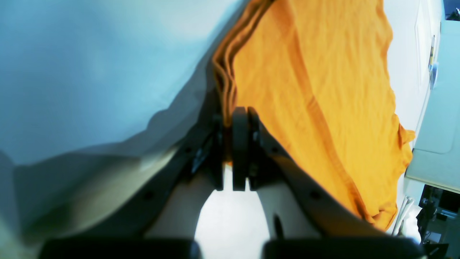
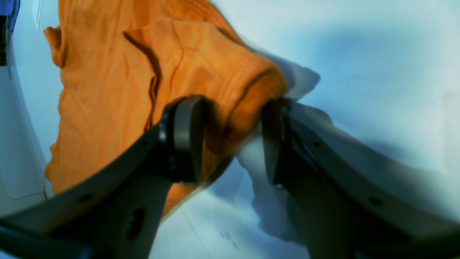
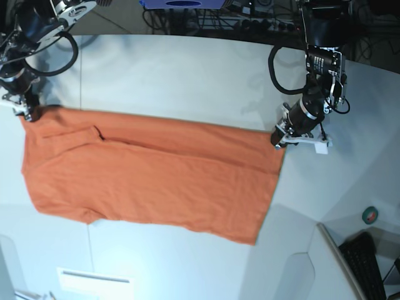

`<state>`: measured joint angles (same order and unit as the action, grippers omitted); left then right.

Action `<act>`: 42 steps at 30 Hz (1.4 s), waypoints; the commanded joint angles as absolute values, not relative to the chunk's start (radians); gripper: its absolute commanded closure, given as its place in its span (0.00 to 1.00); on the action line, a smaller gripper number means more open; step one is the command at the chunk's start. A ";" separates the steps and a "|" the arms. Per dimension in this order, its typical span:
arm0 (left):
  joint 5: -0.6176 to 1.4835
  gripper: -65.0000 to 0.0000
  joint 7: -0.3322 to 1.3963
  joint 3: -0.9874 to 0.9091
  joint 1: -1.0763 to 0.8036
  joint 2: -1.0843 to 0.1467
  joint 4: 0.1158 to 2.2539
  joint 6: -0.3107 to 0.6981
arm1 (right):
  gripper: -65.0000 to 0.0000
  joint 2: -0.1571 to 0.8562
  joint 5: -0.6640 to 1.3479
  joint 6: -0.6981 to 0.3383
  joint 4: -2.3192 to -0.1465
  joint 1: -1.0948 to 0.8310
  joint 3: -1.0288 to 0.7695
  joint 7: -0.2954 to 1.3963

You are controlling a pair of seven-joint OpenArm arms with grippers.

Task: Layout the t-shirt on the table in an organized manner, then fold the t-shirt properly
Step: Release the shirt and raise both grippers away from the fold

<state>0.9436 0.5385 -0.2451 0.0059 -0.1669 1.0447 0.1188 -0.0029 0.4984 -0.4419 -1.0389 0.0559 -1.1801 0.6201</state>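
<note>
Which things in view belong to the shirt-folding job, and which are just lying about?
Part of the job:
- orange t-shirt
- white table
- left tool, shut on the shirt's edge
- right tool, jaws apart around a bunched corner

Lying about:
- green tape roll
- black keyboard
- cables

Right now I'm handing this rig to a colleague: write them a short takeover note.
Left gripper: shut on the t-shirt at its far corner.
Right gripper: fingers open around a bunched corner of cloth, not clamped.
The shirt lies spread flat across the table, one long band.
Done: mostly laid out.
Left: close the right grip, straighten, then fold.
</note>
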 commanded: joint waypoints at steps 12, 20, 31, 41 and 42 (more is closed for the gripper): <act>0.952 1.00 0.535 -0.246 -0.053 -0.202 1.136 0.128 | 1.00 0.035 0.504 -0.443 -1.099 0.027 -1.176 0.687; 0.957 1.00 0.533 -0.257 -0.295 -0.257 1.346 0.128 | 1.00 0.012 0.504 -0.444 -1.285 -0.127 -1.181 0.828; 0.955 1.00 0.533 -0.395 -0.446 -0.213 1.428 0.128 | 1.00 -0.076 0.504 -0.444 -1.465 -0.232 -1.181 0.826; 0.954 1.00 0.535 -0.395 -0.450 -0.208 1.429 0.128 | 1.00 -0.102 0.501 -0.441 -1.486 -0.254 -1.181 0.828; 0.954 1.00 0.535 -0.395 -0.456 -0.208 1.429 0.128 | 1.00 -0.102 0.501 -0.441 -1.486 -0.255 -1.181 0.828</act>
